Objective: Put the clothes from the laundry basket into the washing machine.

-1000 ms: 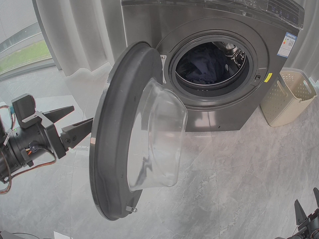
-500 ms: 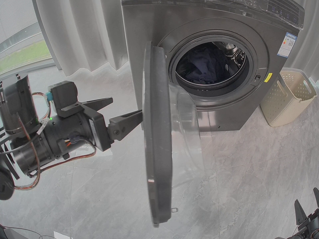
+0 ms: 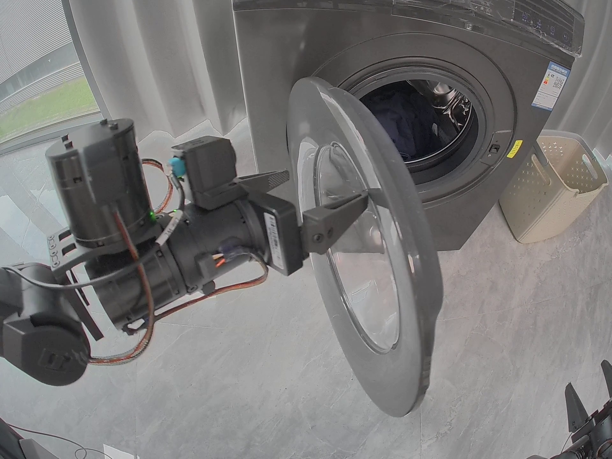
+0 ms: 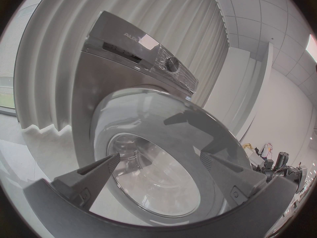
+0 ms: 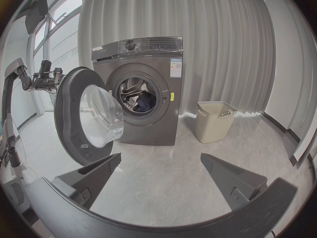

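Observation:
The grey washing machine (image 3: 395,27) stands ahead with its round door (image 3: 376,275) swung partway across the opening, outer face toward me. Dark clothes (image 3: 408,119) lie in the drum. My left gripper (image 3: 326,186) is open, its fingertips against the door's outer face near the glass window (image 4: 155,179). The beige laundry basket (image 3: 554,186) stands to the right of the machine; what I see of its inside holds no clothes. My right gripper (image 3: 590,393) hangs low at the near right, open with nothing between its fingers (image 5: 99,172).
White curtains (image 3: 159,52) hang behind and beside the machine, and a window (image 3: 38,84) is at the far left. The grey tiled floor (image 3: 497,301) in front of the machine and basket is bare.
My left arm has moved right and forward against the door. The door has swung from wide open, inner bowl facing me, to partway shut, outer face toward me. The right gripper has stayed still.

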{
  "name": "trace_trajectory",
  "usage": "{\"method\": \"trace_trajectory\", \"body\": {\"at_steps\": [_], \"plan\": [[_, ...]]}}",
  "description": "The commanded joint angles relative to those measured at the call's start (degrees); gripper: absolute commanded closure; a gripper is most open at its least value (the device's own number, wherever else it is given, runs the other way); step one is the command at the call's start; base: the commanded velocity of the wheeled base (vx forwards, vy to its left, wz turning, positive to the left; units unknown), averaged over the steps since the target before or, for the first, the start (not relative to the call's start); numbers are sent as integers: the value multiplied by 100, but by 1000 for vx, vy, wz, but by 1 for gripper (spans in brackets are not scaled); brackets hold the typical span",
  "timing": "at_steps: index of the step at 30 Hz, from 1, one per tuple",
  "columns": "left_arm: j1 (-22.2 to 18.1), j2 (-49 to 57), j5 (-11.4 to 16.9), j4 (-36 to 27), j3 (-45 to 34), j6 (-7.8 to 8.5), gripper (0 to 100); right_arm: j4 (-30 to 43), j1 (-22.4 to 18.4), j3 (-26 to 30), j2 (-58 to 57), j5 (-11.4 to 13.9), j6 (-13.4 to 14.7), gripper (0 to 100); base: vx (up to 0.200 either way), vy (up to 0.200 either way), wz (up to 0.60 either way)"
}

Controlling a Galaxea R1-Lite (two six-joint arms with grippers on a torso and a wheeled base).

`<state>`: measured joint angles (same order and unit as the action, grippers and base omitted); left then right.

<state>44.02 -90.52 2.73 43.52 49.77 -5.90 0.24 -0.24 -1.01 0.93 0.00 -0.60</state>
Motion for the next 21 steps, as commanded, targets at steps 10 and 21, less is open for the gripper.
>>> {"method": "trace_trajectory", "body": {"at_steps": [10, 21], "plan": [[177, -915, 17, 95, 867, 10, 0, 2, -2, 101, -93, 0, -2, 0, 0, 0, 0], [116, -1873, -9, 139, 2124, -16, 0, 2, -2, 101, -93, 0, -2, 0, 0, 0, 0]]}}
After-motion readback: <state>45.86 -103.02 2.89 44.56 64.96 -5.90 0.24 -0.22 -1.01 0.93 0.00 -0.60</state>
